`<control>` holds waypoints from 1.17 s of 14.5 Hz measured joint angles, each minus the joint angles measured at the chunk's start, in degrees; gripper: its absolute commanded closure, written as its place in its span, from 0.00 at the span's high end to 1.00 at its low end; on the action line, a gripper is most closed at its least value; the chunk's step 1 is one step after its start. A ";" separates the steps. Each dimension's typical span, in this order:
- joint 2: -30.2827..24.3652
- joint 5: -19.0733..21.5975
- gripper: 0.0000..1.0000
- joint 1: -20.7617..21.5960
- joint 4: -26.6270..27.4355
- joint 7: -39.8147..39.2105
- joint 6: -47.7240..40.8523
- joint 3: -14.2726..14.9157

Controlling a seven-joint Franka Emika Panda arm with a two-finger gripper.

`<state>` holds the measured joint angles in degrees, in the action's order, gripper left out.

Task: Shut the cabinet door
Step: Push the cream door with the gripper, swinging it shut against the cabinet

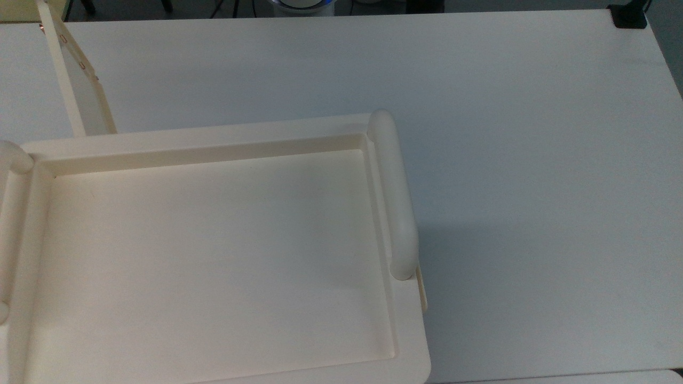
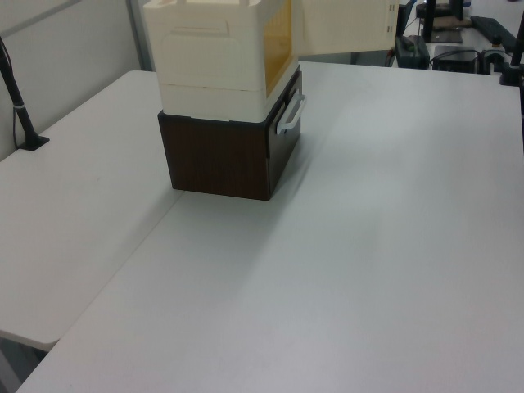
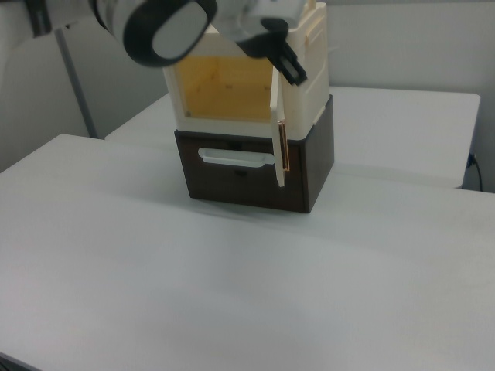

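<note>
From above, the cream cabinet (image 1: 213,256) shows its recessed top. Its cabinet door (image 1: 80,101) stands open, a narrow strip running toward the top view's upper left, with copper spots along one edge. In the left view the cabinet (image 2: 209,57) has a yellow inside, and the door (image 2: 344,29) is swung out toward the left view's right. The right view has the door (image 3: 277,131) edge-on in front of the cabinet (image 3: 313,69). My gripper (image 3: 285,62) hangs by the door's upper edge, the arm reaching in from the right view's upper left.
The cabinet rests on a dark brown drawer unit (image 2: 217,160) with a white handle (image 3: 236,158). The white table (image 1: 533,160) spreads wide around them. A black clamp (image 1: 629,16) sits at its far corner and a black post (image 2: 20,106) stands at the left view's left.
</note>
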<state>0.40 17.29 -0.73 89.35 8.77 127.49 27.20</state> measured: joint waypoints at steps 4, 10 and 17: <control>3.24 0.00 0.00 -1.71 1.16 -5.79 0.19 0.05; 7.37 0.00 0.00 -2.15 1.78 -9.98 0.31 -0.04; 7.87 0.00 0.01 -0.68 3.20 -10.40 -2.19 -2.61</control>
<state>8.26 17.29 -1.41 92.55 -1.62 125.30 24.59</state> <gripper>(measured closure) 0.991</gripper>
